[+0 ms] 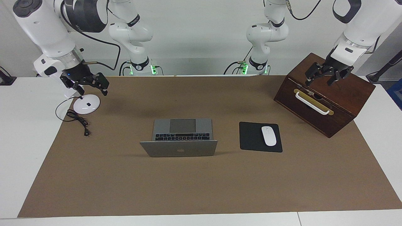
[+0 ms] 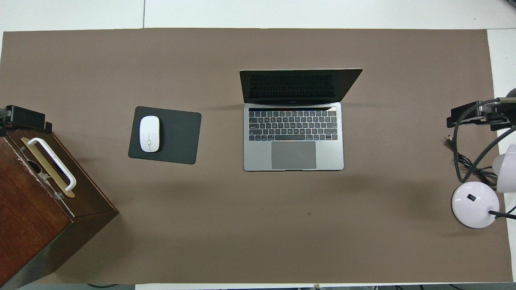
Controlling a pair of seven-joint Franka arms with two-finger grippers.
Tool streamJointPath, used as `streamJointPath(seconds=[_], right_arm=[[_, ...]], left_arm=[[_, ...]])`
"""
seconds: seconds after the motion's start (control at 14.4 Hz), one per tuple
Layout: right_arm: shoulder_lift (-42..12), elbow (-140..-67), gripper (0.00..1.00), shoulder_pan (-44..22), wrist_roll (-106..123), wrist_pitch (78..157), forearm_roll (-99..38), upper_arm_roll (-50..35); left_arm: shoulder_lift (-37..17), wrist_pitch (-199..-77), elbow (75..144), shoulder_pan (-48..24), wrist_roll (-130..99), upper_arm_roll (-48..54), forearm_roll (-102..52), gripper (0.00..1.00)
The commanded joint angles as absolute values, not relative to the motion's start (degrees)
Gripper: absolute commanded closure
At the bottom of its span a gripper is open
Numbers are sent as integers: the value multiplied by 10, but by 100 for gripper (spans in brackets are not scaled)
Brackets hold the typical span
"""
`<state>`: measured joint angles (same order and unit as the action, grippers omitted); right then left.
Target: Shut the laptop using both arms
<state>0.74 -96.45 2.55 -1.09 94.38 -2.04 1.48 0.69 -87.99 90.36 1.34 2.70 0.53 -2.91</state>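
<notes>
Laptop (image 1: 179, 138) sits mid-mat beside the black mouse pad (image 1: 260, 137), lid upright, not yet closed. My left gripper (image 1: 323, 76) hangs released over the wooden box (image 1: 342, 103); my right gripper (image 1: 91, 84), released too as far as I can tell, hangs over the white lamp base (image 1: 86, 104). Both are well apart from it: everything remains.

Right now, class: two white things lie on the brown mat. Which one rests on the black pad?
The white mouse does: it lies on the black mouse pad, beside the laptop. The round white lamp base sits straight on the mat.
</notes>
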Motion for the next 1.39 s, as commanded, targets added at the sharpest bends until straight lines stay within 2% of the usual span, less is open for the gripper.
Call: streamJointPath(seconds=[0.0, 0.35, 0.7, 0.97, 1.04, 1.11, 1.18, 1.25, 1.32], right_arm=[[22, -983, 0, 25, -13, 956, -25, 14], [22, -983, 0, 25, -12, 958, -25, 14], [10, -982, 0, 26, -6, 1000, -19, 14], [-46, -918, 0, 36, 19, 1005, -18, 14], [-69, -895, 0, 38, 32, 1005, -18, 17], [-93, -865, 0, 40, 39, 999, -13, 18], [-116, -840, 0, 44, 41, 997, -10, 18], [-138, -817, 5, 45, 42, 997, -9, 17], [-160, -797, 9, 45, 47, 998, -8, 17]], left_arm=[[18, -882, 916, 28, 29, 11, -18, 0], [21, -886, 921, 25, 27, 11, -18, 0], [22, -888, 924, 29, 27, 11, -17, 0], [22, -888, 925, 22, 10, 12, -3, 0], [22, -888, 925, 21, 7, 13, -3, 5], [22, -889, 925, 21, 5, 14, -3, 31], [21, -890, 925, 21, 5, 15, -3, 71], [21, -893, 925, 22, 5, 15, -3, 100], [21, -903, 925, 22, 7, 15, -3, 100]])
